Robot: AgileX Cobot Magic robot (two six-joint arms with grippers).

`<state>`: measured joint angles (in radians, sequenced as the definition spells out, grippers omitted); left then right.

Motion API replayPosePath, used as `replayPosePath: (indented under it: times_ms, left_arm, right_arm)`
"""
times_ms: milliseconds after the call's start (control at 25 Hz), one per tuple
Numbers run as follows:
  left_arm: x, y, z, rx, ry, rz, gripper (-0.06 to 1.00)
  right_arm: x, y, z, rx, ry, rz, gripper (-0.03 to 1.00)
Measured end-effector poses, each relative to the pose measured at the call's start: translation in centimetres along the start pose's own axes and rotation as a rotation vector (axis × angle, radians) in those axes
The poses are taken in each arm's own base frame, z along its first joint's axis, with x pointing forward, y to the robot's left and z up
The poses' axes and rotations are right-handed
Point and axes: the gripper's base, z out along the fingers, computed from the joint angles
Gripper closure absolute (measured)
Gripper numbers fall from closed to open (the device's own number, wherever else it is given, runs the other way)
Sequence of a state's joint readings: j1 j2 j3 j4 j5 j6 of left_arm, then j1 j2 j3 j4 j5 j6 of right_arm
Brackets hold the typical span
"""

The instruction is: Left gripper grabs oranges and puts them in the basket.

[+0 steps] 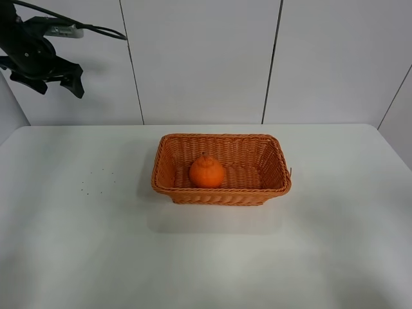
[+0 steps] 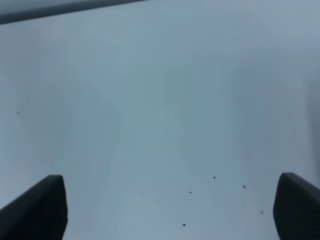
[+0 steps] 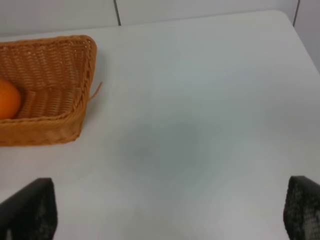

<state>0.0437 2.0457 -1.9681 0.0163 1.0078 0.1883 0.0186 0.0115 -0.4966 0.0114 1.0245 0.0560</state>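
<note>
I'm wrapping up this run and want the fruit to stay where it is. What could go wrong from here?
1. The orange lies loose in the basket; a bump to the basket could roll it around.
2. A stray wicker strand juts from the basket corner nearest the open right gripper and might snag if that arm moves in.

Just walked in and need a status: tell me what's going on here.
The orange sits inside the wicker basket on the white table. The left gripper hangs open and empty, raised at the far left, well away from the basket. The right gripper is open too, over bare table beside the basket, holding nothing.
</note>
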Motion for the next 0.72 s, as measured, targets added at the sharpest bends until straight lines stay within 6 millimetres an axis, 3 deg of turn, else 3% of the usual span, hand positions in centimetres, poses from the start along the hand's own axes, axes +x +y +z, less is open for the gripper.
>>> replayPosePath:
  times_ms: [320, 720]
  left_arm:
    - [1.9, -0.3, -3.9, -0.002, -0.020, 0.000, 0.01]
    - [6.5, -1.1, -12.9, -0.044, -0.203, 0.007, 0.01]
  right_arm:
    - [0.0, 0.0, 0.0, 0.000, 0.000, 0.000, 0.27]
    - [0.0, 0.0, 0.0, 0.000, 0.000, 0.000, 0.27]
